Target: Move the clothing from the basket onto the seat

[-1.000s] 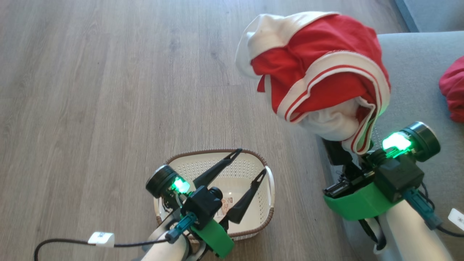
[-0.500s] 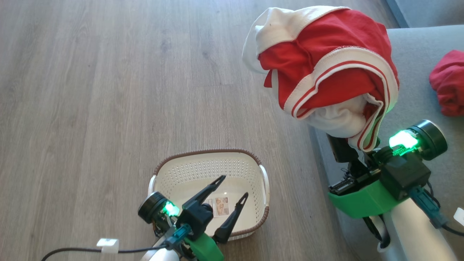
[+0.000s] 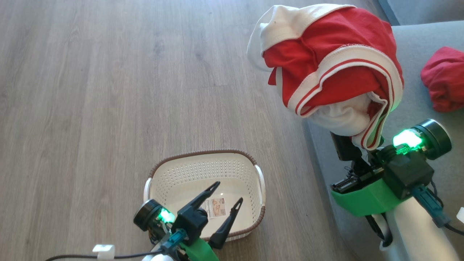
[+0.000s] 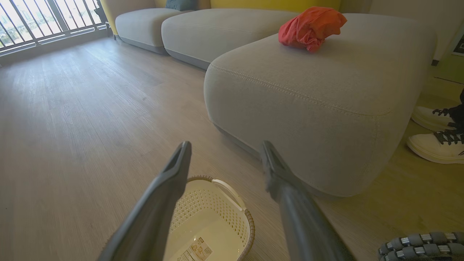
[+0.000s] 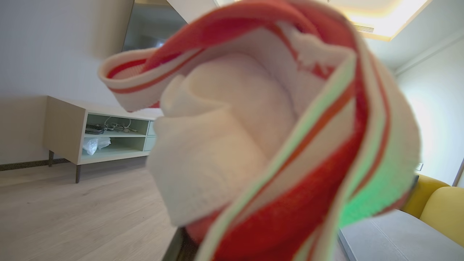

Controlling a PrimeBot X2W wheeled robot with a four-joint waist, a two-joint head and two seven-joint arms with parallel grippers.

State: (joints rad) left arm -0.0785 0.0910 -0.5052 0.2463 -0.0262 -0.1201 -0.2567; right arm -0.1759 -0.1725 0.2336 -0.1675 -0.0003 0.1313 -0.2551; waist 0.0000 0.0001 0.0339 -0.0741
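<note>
2 sneakers (image 4: 433, 139) beside seat (image 4: 326, 90); striped garment (image 3: 326, 65) cloaks right gripper (image 3: 349, 145).

You had the basket (image 3: 203, 165) on the floor (image 3: 108, 90), left of the seat (image 4: 326, 90) and near its corner. Your left gripper (image 3: 229, 191) hung over the basket's near side. Your right gripper (image 3: 344, 145) held one garment (image 3: 326, 61) above the seat's left edge. The other garment (image 3: 444, 78) lay on the seat, farther right.

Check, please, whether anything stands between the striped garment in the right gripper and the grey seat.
Nothing visible does: the red and white garment, bunched on the right gripper, hangs by the seat; the plain red garment lies farther along.
</note>
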